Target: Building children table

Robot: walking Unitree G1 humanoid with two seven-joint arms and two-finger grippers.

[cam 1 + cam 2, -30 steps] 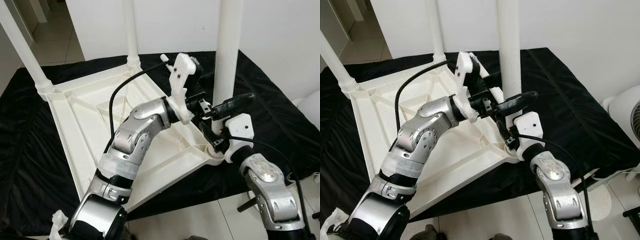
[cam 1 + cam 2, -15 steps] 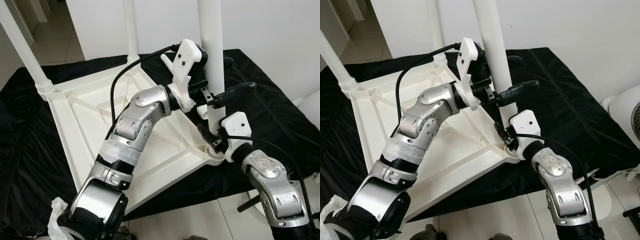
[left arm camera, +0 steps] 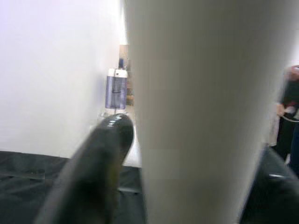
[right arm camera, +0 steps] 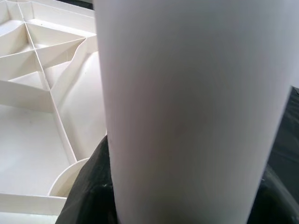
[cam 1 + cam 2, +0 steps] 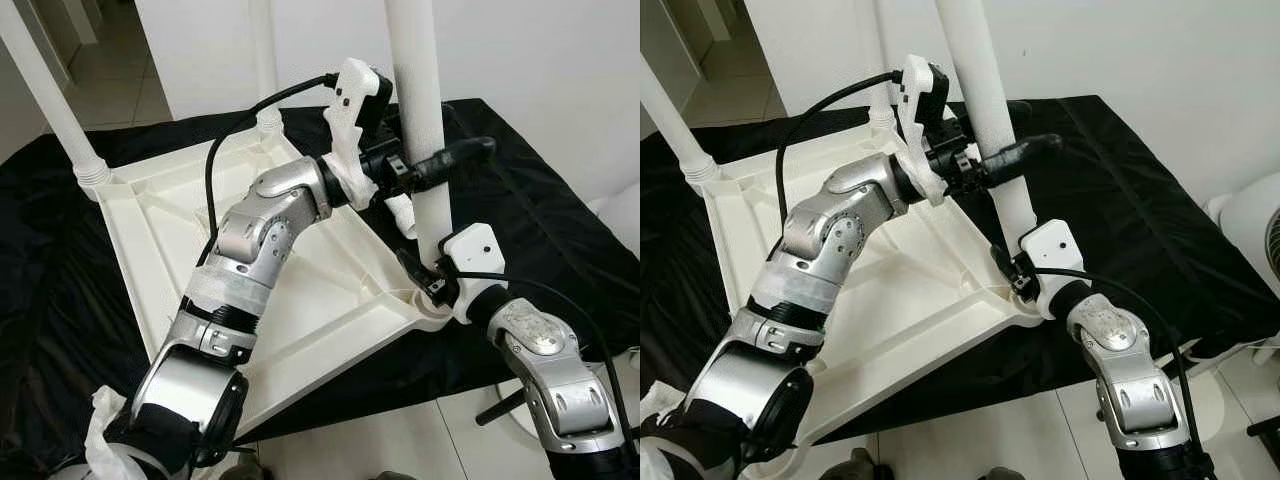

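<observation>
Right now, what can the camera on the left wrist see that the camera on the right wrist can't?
Left wrist view: a white wall and a small grey-and-white appliance far off. Right wrist view: the ribbed underside of the white upside-down table top. Both show the white table leg very close, with black fingers of that arm's end effector on either side of it.
</observation>
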